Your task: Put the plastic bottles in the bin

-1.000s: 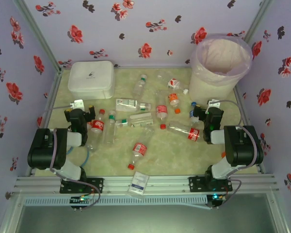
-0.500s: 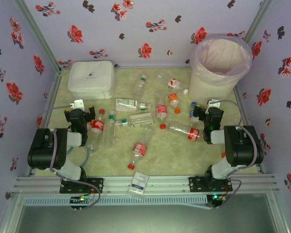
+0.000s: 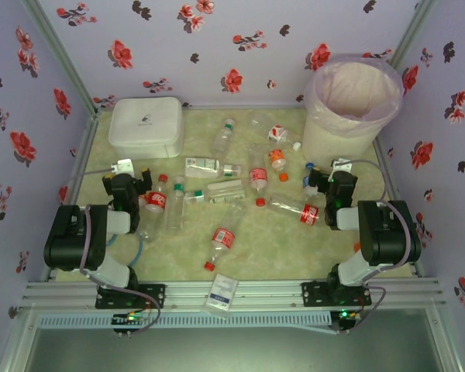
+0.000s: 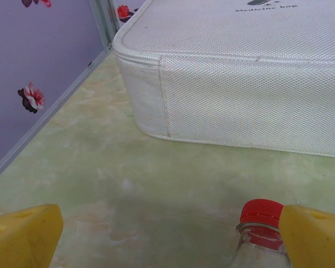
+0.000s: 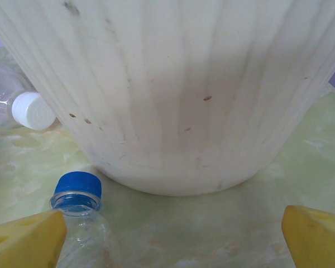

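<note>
Several clear plastic bottles lie scattered over the middle of the table, among them a red-labelled one [image 3: 221,240] near the front. The bin [image 3: 353,101] stands at the back right, and its ribbed wall [image 5: 173,95] rises close ahead in the right wrist view. My left gripper [image 3: 128,178] rests low at the left, open, and a red-capped bottle [image 4: 261,220] sits just inside its right finger [image 4: 315,237]. My right gripper [image 3: 331,176] is open before the bin's base. A blue-capped bottle [image 5: 75,195] lies by its left finger [image 5: 25,240].
A flat white lidded box [image 3: 146,126] stands at the back left, right ahead of the left gripper [image 4: 170,240]. A white-capped bottle [image 5: 33,110] lies against the bin's left side. A small packet [image 3: 222,291] rests on the front rail. Flowered walls enclose the table.
</note>
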{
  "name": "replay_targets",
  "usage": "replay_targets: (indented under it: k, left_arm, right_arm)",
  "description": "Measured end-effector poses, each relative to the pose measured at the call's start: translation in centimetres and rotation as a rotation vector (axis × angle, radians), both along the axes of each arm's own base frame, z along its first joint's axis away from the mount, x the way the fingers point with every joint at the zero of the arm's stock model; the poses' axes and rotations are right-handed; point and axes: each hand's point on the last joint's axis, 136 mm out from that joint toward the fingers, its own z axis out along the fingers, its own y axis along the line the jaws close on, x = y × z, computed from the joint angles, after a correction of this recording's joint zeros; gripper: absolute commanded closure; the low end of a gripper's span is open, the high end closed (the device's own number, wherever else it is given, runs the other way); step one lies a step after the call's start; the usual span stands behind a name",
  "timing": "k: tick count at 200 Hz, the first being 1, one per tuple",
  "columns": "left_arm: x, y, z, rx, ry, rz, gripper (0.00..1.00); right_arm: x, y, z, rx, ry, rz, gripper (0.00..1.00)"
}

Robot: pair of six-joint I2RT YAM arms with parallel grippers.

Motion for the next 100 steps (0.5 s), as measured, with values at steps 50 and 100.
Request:
replay_targets:
  k: [50,100]
  left_arm:
    - [-0.4,0.3,5.7,-0.005,-0.008,0.022,0.00]
    - [-1.3,1.2,16.7,-0.103,0.044,0.114,0.00]
  right_arm:
    - [0.4,0.1,2.6,0.007,0.024,0.002,0.01]
    - [-0.4,1.2,9.4,0.092,0.073,0.006,0.01]
